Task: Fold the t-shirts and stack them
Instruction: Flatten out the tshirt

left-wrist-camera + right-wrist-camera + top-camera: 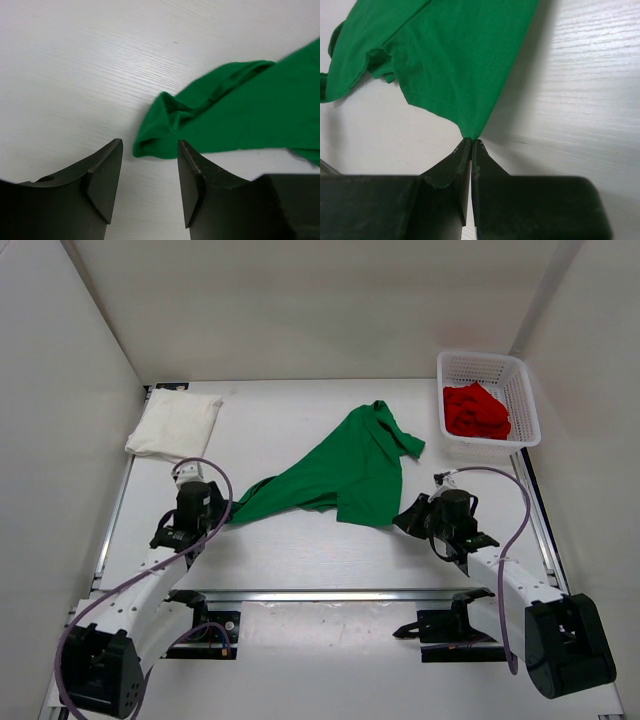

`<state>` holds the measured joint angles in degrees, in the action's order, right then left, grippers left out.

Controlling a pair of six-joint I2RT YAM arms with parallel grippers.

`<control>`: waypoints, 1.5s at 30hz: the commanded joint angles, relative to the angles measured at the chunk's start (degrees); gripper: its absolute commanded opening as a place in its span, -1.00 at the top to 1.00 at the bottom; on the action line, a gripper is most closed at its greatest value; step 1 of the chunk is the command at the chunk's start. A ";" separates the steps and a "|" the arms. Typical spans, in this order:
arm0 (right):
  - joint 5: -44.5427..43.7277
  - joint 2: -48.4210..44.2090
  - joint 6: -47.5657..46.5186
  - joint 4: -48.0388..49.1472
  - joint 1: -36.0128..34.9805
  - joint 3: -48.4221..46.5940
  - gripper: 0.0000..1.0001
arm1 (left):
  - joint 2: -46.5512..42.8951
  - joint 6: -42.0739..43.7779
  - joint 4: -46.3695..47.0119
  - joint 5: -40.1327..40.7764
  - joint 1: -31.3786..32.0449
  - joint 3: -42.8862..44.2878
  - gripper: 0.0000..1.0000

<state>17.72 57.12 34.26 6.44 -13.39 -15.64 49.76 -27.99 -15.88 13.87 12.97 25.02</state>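
**A:** What is lying where on the white worktop point(300, 430)?

**B:** The bright green cloth t-shirt point(345, 475) is sprawling unfolded across the middle. One end is trailing toward the left arm, and a sleeve is bunching at the far side. The white plastic mesh basket point(481, 356) is sitting at the far right corner. The folded white cloth t-shirt point(175, 425) is lying flat at the far left corner, well apart from the green one. The red cloth t-shirt point(475, 412) is lying crumpled inside the basket.

**A:** And what are the tools doing?

**B:** The right tool point(471, 141) is pressing its jaws together and seems to be pinching the very tip of a green hem corner, with the cloth tenting up from it. The left tool point(149, 142) is standing with jaws apart and holding nothing. A rolled tip of green cloth is lying just at the mouth of its gap.

**A:** How is the shirt going to handle?

**B:** I am judging it light, limp and quick to sag or double over on itself. Nothing about it is looking fragile. The best holds are looking like the hem corners and seams, where the cloth is doubled. The right pinch is looking shallow and may be risking a slip, so a deeper bite would be safer. The left tool's likely hold is the tip ahead of it, so that both corners are stretching the shirt flat.
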 commanded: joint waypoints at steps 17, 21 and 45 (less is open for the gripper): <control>2.15 -1.31 -0.86 4.64 -1.11 0.87 1.00 | 3.08 2.24 8.06 -2.55 -0.60 -2.78 -0.01; 2.50 -0.52 -0.94 4.99 -0.94 0.70 1.00 | -1.50 1.45 7.98 -1.04 -0.05 -4.28 0.01; 3.03 0.18 -1.39 5.69 -1.38 0.44 1.00 | 15.11 3.29 11.57 0.55 0.13 4.08 0.25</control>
<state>20.58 56.93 34.24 9.87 -14.61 -14.96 64.47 -25.41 -5.74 13.15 13.78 27.07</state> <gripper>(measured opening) 0.008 0.390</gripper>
